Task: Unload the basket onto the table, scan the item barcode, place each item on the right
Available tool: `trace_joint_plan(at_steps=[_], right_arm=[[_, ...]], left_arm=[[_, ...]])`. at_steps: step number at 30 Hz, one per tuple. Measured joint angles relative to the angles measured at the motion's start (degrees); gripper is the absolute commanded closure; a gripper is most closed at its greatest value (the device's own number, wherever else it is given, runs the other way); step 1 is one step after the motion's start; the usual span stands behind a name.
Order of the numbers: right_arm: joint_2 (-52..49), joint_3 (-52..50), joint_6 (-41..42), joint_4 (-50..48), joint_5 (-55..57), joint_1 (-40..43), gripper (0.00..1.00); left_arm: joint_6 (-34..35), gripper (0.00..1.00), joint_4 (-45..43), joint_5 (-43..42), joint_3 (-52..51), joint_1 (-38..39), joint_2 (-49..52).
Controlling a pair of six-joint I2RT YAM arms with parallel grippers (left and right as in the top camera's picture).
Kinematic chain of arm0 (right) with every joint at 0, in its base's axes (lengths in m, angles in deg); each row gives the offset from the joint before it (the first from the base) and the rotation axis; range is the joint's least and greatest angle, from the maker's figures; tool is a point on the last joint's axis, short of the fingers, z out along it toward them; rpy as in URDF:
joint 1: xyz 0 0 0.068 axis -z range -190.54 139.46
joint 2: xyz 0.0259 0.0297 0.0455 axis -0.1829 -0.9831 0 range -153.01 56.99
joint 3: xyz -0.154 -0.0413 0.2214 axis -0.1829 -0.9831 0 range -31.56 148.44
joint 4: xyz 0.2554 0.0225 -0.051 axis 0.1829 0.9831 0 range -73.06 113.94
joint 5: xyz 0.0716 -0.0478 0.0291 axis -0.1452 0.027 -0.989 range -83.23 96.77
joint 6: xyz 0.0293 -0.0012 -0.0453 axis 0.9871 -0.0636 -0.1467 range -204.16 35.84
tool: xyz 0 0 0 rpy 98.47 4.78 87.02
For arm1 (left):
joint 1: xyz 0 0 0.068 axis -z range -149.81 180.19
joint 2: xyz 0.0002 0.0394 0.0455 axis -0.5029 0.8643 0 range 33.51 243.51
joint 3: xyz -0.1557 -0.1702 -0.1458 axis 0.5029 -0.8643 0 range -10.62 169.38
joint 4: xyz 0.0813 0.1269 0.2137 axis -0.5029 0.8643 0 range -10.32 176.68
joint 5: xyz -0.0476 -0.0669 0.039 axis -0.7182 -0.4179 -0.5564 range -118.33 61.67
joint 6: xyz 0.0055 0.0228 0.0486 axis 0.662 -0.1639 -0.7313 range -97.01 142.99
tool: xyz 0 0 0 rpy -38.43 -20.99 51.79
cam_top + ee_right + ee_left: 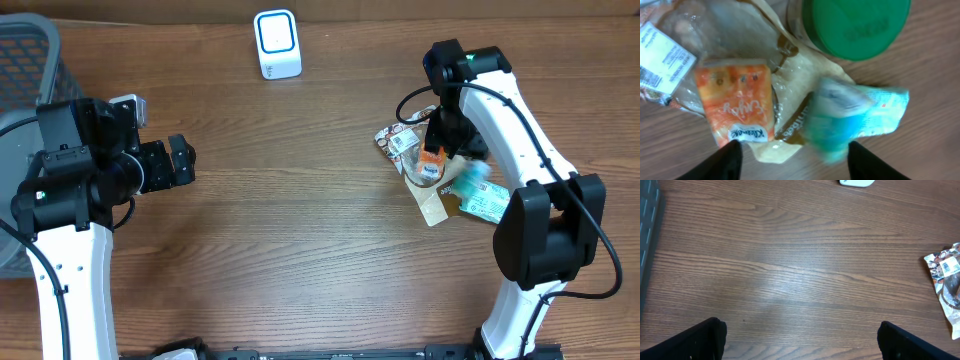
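Hovering spread and empty over the heap of packets [440, 205] at the right of the tabletop [300, 220], the right fingers [725, 162] have just let go of the probably light, soft, slippery teal packet, while the left fingers [695, 342] gape idle.

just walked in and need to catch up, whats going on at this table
The right pincer hangs open over an orange Kleenex pack, a blurred teal packet, clear wrappers and a green-lidded jar. It holds nothing. The left pincer is open too, over bare table, away from those goods. The white device at the far edge, probably the scanner, has no item in front of it.
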Motion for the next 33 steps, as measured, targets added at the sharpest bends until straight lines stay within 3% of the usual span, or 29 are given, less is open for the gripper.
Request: trace_joint_plan(at_steps=[11, 12, 14, 15, 23, 33], right_arm=[[0.7, 1.0, -1.6, 0.5, -0.2, -0.8, 0.24], [1.7, 1.2, -1.9, 0.7, -0.2, -1.4, 0.21], [4.8, 1.5, -1.9, 1.0, -0.3, -3.2, 0.04], [7.2, 1.6, -2.2, 1.0, -0.5, -4.4, 0.00], [35.8, 4.4, -3.2, 4.5, -1.8, -12.3, 0.00], [54.7, 4.8, -3.2, 8.6, -3.8, -12.4, 0.00]], left_arm=[[0.0, 0.00, 0.0, 0.0, 0.0, 0.0, 0.0], [0.0, 0.01, 0.0, 0.0, 0.0, 0.0, 0.0], [0.0, 0.01, 0.0, 0.0, 0.0, 0.0, 0.0], [0.0, 0.01, 0.0, 0.0, 0.0, 0.0, 0.0], [0.0, 0.00, 0.0, 0.0, 0.0, 0.0, 0.0], [0.0, 0.00, 0.0, 0.0, 0.0, 0.0, 0.0]])
